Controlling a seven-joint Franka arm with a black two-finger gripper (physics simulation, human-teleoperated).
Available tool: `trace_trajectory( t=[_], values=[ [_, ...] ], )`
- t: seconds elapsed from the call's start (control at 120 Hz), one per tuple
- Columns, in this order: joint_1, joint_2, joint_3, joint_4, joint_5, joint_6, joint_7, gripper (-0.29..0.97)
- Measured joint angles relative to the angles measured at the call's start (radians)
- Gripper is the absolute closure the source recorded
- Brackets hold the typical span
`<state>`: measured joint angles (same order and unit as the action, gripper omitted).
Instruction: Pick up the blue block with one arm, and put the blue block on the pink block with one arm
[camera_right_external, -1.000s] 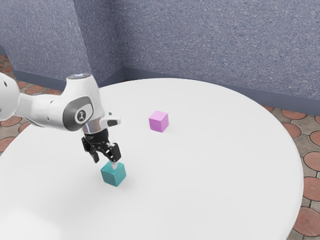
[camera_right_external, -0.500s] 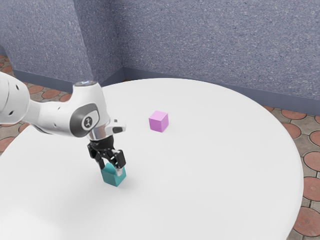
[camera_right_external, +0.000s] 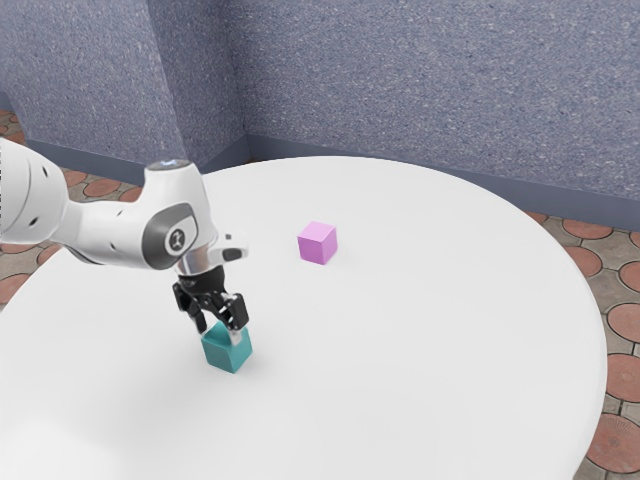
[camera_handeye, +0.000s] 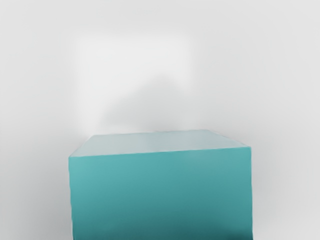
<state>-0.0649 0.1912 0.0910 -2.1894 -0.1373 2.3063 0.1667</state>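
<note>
Where claw (camera_right_external: 223, 328) tops matte blue cube (camera_right_external: 226, 351) — grip unclear, pink cube (camera_right_external: 317, 243) well apart

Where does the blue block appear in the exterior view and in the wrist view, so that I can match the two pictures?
Exterior view: the blue block sits on the white table, toward the exterior view's left, directly below the gripper, apart from the pink block.
Wrist view: the blue block lies just under the hand, bare table beyond it.
Shared landmark: the white table.
</note>
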Motion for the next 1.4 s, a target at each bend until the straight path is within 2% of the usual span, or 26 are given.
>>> trace_trajectory(
  t=[0.408,0.842,0.992,1.25,1.4],
  values=[
    [-0.014,0.072,0.001,0.02,-0.018,0.001,0.01,0.09],
    [-0.022,0.073,0.001,0.028,-0.035,0.001,-0.004,0.34],
    [-0.024,0.064,0.002,0.061,-0.026,-0.003,-0.018,0.33],
    [-0.014,0.098,0.012,0.268,0.036,-0.045,-0.034,0.32],
    [0.001,0.269,0.023,0.56,0.048,-0.106,-0.039,0.32]
  ],
)
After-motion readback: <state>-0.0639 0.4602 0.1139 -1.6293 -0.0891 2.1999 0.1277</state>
